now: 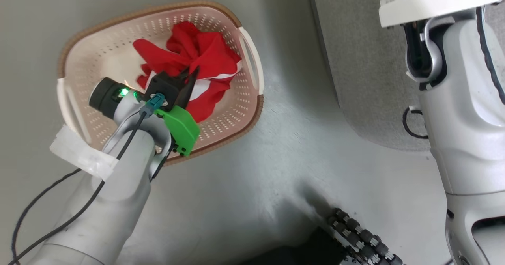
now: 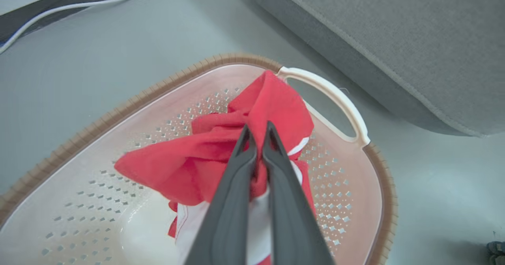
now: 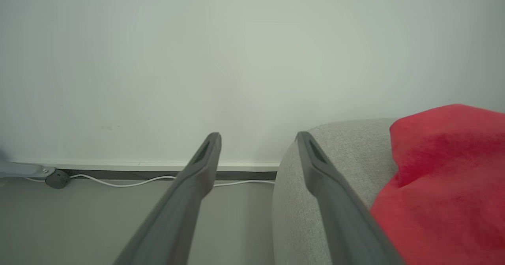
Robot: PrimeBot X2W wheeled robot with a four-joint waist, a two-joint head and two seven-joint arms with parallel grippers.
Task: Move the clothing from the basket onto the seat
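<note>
Down in the basket (image 1: 106, 48), my left gripper (image 2: 258, 127) has its fingers nearly together, pinching a bunched fold of the red garment (image 1: 197, 52). I'd lift straight up until the trailing white band clears the rim, then swing across to the seat (image 1: 363, 60). My right gripper (image 3: 258, 137) hangs wide and empty beside the seat, where a second garment (image 3: 446, 170) lies, cut off at the frame edge. How deep the pinch goes I cannot tell.
</note>
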